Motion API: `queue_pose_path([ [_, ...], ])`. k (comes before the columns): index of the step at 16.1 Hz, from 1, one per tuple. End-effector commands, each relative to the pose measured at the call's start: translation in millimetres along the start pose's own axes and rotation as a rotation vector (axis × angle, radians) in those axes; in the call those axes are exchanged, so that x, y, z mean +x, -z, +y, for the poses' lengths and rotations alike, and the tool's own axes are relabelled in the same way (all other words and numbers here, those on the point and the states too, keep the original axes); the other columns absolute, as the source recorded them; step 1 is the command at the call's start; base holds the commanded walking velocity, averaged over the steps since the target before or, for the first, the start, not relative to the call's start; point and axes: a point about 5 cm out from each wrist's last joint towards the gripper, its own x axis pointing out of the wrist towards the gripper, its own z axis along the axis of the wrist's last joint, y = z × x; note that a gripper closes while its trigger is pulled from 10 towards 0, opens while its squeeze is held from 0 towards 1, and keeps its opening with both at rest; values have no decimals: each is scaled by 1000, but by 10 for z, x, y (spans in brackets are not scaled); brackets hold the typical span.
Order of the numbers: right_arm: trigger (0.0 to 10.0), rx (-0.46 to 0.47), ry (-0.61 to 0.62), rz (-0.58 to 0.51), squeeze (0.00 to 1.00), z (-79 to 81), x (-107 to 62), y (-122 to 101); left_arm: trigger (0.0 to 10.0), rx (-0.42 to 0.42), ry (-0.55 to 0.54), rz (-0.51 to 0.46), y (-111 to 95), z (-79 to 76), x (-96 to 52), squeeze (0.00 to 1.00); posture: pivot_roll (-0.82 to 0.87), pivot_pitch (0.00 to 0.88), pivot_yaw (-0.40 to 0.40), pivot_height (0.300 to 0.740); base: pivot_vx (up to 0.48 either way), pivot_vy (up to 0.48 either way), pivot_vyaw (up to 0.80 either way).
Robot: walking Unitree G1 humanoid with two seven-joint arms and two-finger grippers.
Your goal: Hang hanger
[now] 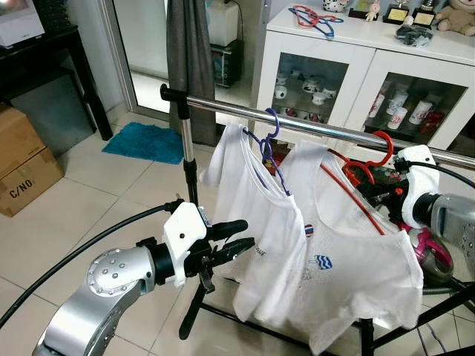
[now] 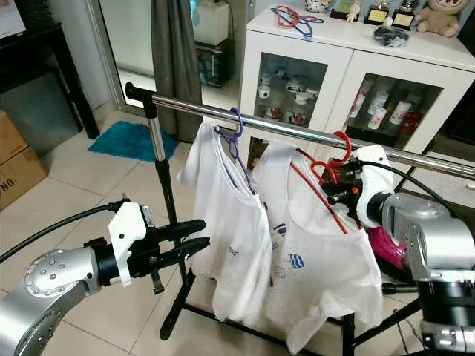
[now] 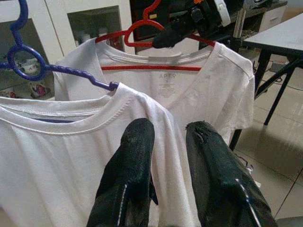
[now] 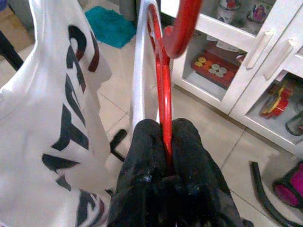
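across the middle of the scene a metal clothes rail (image 1: 312, 127) is stretched on a black upright stand (image 1: 187, 156), above a pale tiled floor (image 1: 89, 208). behind it a white cabinet (image 1: 371, 52) with glass doors is set, and a brown cardboard box (image 1: 22, 167) and a teal mat (image 1: 145, 141) are seen further back to the left. two white t-shirts are hung from the rail: the left t-shirt (image 1: 252, 215) is carried on a blue hanger (image 1: 266, 141), and the right t-shirt (image 1: 349, 252) is carried on the red hanger (image 1: 364, 167), whose hook is looped over the rail just beside the blue one's. the red hanger is gripped near its neck by the right gripper (image 4: 163, 151), whose two black fingers are clenched on the red wire. the left gripper (image 1: 231, 237) is held low, just in front of the left t-shirt, with its fingers (image 3: 128, 165) slightly parted and nothing between them. more hangers (image 1: 315, 18) are laid on the cabinet top.
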Motion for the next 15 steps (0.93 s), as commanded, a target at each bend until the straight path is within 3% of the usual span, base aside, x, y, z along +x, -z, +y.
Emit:
queue_pose_path([
  [1, 0, 17, -2, -39, 0, 27, -31, -35, 10000, 11, -4, 2, 0, -14, 7, 0, 21, 0, -40, 740, 0, 0, 0],
  [3, 0, 23, -14, -84, 0, 85, -41, -46, 10000, 11, -26, 1, 6, -12, 6, 0, 23, 0, -46, 740, 0, 0, 0],
  [6, 0, 38, -27, -222, 0, 258, -148, -98, 10000, 31, -263, 38, 87, 164, 12, 0, 26, 0, -55, 740, 0, 0, 0],
  [8, 0, 19, -14, -257, 0, 356, -222, -66, 10000, 23, -327, 20, 86, 200, 18, 0, 19, 0, -60, 740, 0, 0, 0],
  [13, 0, -80, -11, -314, 0, 625, -327, -3, 10000, -12, -357, 6, 109, 179, 63, 0, 0, 0, -46, 740, 0, 0, 0],
  [15, 0, -88, 0, -315, 0, 649, -311, 13, 10000, -14, -356, 8, 117, 176, 75, 0, 0, 0, -46, 740, 0, 0, 0],
])
